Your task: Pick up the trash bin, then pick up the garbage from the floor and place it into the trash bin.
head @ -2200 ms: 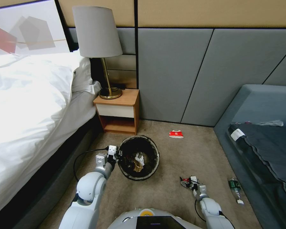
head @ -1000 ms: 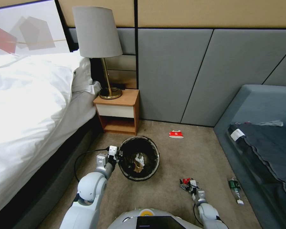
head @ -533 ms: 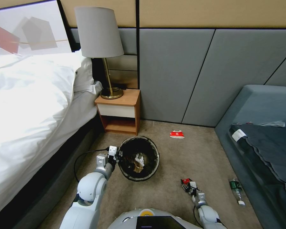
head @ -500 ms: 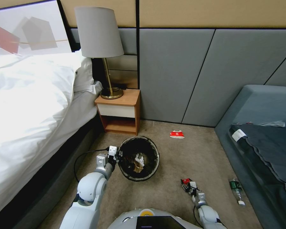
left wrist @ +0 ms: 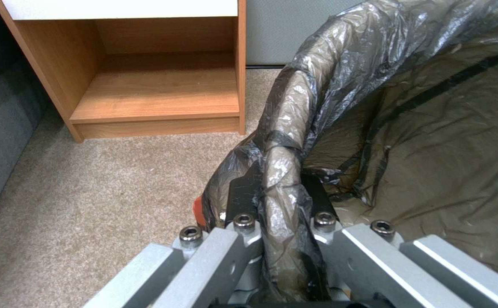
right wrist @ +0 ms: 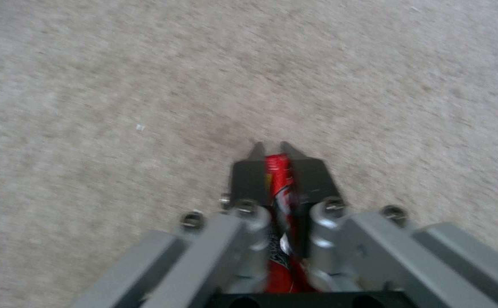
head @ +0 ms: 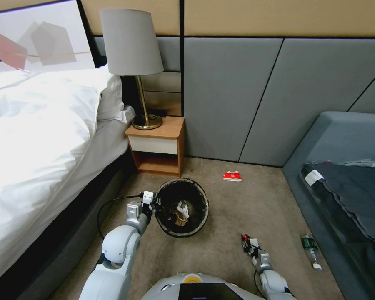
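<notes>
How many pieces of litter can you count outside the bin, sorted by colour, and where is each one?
Red: 2, a wrapper clamped in the right hand and a carton on the carpet near the wall.
Green: 1, a bottle on the carpet by the sofa.
Total: 3

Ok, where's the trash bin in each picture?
Head view: trash bin sits low in the centre, left gripper shut on its rim.
Left wrist view: its bag-covered rim is pinched in the left gripper.
Right wrist view: carpet, right gripper shut on a red wrapper.
Shared landmark: wooden nightstand, head and left wrist views.
</notes>
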Tool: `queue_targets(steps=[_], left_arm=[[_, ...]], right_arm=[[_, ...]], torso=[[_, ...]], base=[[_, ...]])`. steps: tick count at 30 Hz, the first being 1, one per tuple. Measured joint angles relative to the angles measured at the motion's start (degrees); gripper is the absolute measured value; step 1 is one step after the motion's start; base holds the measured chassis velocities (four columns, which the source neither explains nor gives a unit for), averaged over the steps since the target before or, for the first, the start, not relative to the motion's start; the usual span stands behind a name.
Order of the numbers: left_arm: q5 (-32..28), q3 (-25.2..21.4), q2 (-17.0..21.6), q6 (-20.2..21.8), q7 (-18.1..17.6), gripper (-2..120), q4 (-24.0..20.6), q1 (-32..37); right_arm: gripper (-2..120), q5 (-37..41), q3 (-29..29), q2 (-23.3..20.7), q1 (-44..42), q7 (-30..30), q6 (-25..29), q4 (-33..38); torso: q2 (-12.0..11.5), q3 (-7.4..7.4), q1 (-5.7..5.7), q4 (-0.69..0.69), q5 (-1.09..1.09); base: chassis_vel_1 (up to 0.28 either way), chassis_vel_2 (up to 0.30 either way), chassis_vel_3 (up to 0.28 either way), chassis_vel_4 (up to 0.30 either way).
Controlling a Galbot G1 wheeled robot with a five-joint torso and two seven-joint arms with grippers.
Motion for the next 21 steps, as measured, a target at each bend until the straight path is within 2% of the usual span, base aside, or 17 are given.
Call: queue_targets(steps=[2, 17, 18, 19, 21], left_arm=[[0.0, 0.0, 0.0, 0.0, 0.0, 1, 0.0, 0.0], [0.1, 0.1, 0.1, -0.1, -0.1, 1, -0.3, 0.0], [0.1, 0.1, 0.1, -0.1, -0.1, 1, -0.4, 0.0], [0.1, 0.1, 0.1, -0.1, -0.1, 1, -0.5, 0.1], [0.0, 0.2, 0.2, -0.1, 0.0, 1, -0.5, 0.1]], right_arm=[[0, 0.0, 0.0, 0.0, 0.0, 0.0, 0.0, -0.1], [0, 0.5, 1.1, 0.5, -0.4, 0.1, 0.2, 1.0], [0, 0.8, 1.5, 0.5, -0.5, 0.5, -0.5, 2.1], [0, 1.3, 1.8, 0.2, -0.9, 0.9, -1.1, 3.8], [0, 1.8, 1.9, -0.1, -1.1, 1.0, -1.7, 6.2]], torso=[[0.0, 0.0, 0.0, 0.0, 0.04], [0.0, 0.01, 0.01, 0.0, 0.12], [0.0, 0.01, 0.01, -0.07, 0.11], [0.0, 0.03, 0.02, -0.15, -0.03], [0.0, 0.02, 0.02, -0.12, -0.02]], base=[[0.0, 0.0, 0.0, 0.0], [0.0, 0.0, 0.0, 0.0], [0.0, 0.0, 0.0, 0.0], [0.0, 0.0, 0.0, 0.0], [0.0, 0.0, 0.0, 0.0]])
